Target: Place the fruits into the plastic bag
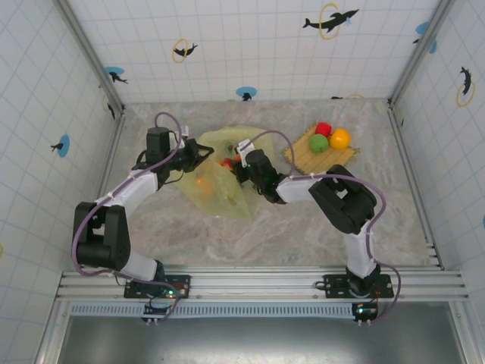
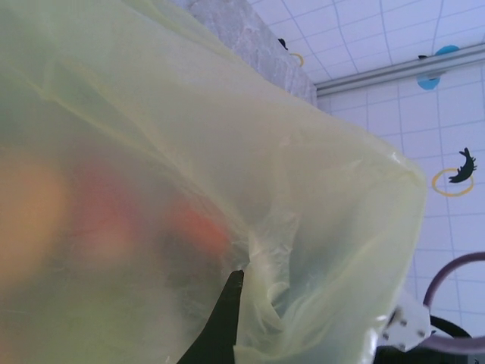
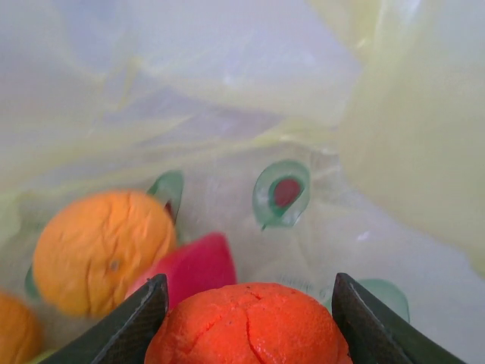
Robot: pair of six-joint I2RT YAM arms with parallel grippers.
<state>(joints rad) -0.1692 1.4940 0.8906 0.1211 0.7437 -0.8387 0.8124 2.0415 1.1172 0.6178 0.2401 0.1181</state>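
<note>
Where the plastic bag point(image 1: 227, 199) lies crumpled on the marbled surface point(image 1: 303, 227), both arms meet at its open mouth. The left hand point(image 1: 206, 154) is pressed together on a gathered fold of the bag's left rim. In the left wrist view one dark finger point(image 2: 222, 322) lies against the puckered film point(image 2: 318, 197), and blurred red and orange shapes show through it.

The right hand point(image 1: 236, 163), at the bag's right rim, opens around an orange-red fruit point(image 1: 227, 161). In the right wrist view this fruit point(image 3: 246, 326) sits between the two dark fingers point(image 3: 129, 326), inside the bag's mouth. Deeper in the bag lie an orange fruit point(image 3: 102, 250) and, touching it, a deep-red fruit point(image 3: 193, 265). Green-and-red prints point(image 3: 282, 193) mark the bag's wall beyond them. From above, the orange fruit point(image 1: 203, 183) shows through the film.

Right of the bag and apart from it, a woven mat point(image 1: 299, 158) carries three fruits set close together: a red round fruit point(image 1: 323, 129), a green fruit point(image 1: 318, 142) and a yellow-orange fruit point(image 1: 340, 139).
</note>
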